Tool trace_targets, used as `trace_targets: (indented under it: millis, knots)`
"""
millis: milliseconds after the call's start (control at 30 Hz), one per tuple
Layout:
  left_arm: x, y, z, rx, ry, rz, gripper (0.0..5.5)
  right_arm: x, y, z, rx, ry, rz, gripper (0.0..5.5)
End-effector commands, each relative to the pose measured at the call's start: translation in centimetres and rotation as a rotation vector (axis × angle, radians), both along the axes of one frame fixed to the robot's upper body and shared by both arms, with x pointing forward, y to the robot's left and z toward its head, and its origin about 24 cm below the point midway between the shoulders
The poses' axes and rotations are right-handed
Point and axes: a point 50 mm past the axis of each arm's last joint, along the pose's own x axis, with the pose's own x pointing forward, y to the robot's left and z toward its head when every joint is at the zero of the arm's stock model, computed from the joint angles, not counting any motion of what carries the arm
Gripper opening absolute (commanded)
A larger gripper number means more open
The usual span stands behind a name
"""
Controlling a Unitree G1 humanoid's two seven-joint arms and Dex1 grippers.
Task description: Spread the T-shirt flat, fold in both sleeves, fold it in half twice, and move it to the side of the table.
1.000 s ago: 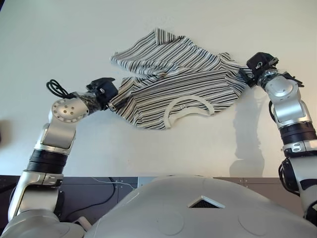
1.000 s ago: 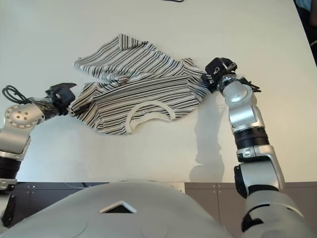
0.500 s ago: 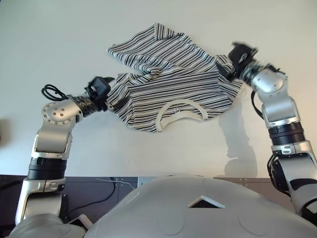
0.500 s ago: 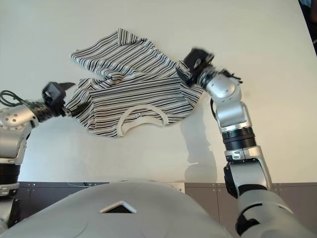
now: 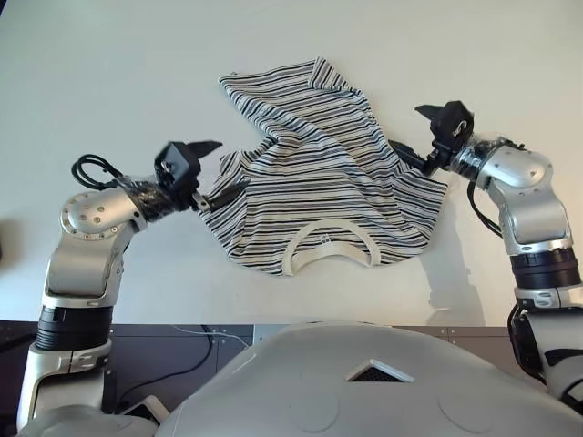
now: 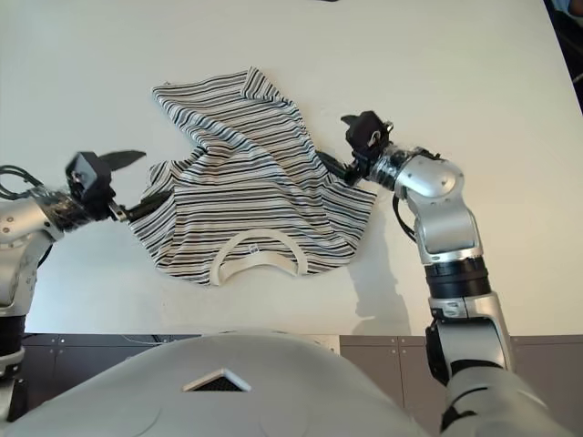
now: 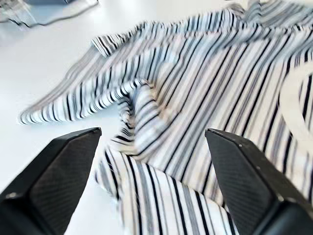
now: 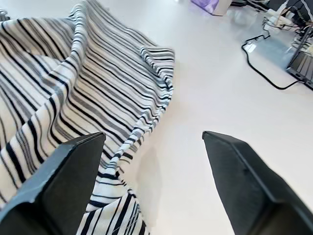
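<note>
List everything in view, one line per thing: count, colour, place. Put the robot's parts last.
T-shirt: one, black, grey and white stripes with a white collar; crumpled on the middle of the table, collar toward the robot.
Table: one, white; under the T-shirt and both grippers.
Cable: one, black; on the table beyond the right gripper, apart from the T-shirt.
Left gripper: one, black; open at the T-shirt's left edge, over rumpled cloth.
Right gripper: one, black; open at the T-shirt's right edge.
</note>
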Motion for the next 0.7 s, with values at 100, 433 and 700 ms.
trace_targets:
  millis: [100, 433, 700]
  knots:
    - [0.7, -0.4, -4.6, 0.304, 0.046, 0.073, 3.94, -3.3, 1.3, -0.2, -0.005, 0.051, 0.167, 3.66]
    - [4.7, 2.6, -9.3, 0.668, 0.005, 0.286, 3.94, 1.2, -1.5, -6.7, -0.406, 0.000, -0.255, 3.66]
    - [1.6, -1.1, -0.3, 0.094, -0.338, 0.301, 3.94, -5.1, 1.6, 1.4, -0.179, -0.260, 0.148, 3.66]
